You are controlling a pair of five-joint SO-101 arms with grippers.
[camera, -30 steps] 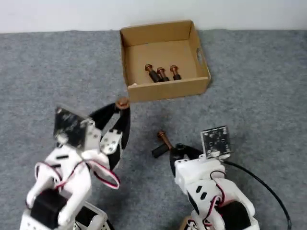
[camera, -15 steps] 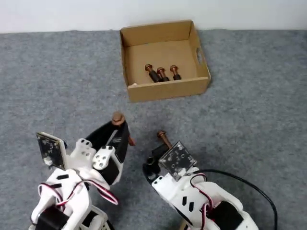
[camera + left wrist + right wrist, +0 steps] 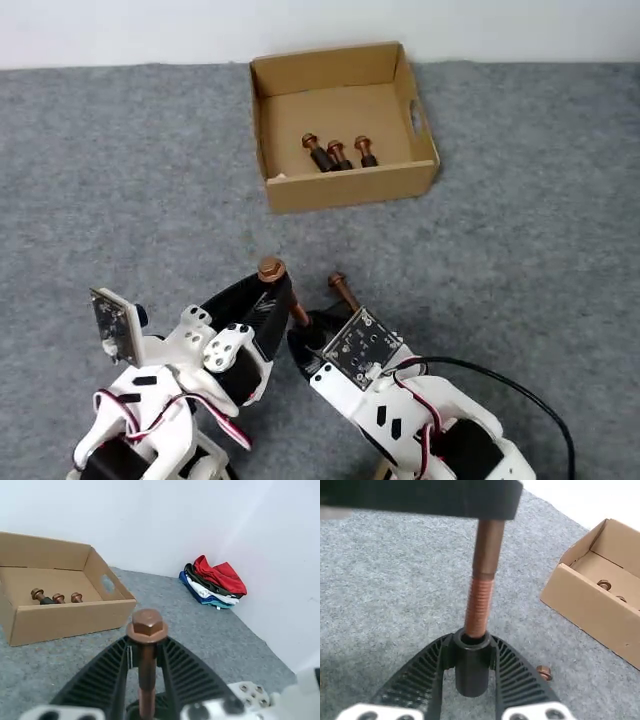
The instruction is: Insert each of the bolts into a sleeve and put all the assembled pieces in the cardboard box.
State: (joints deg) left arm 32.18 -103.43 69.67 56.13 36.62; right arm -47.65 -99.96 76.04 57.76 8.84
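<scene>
Left jaws pinch bolt (image 3: pixel 146 665), right jaws pinch sleeve (image 3: pixel 471 672); thread tip seemingly inside, hidden.

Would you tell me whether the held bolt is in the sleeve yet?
Partly in: the bolt has its threaded tip inside the sleeve; most of its shank is outside.
</scene>
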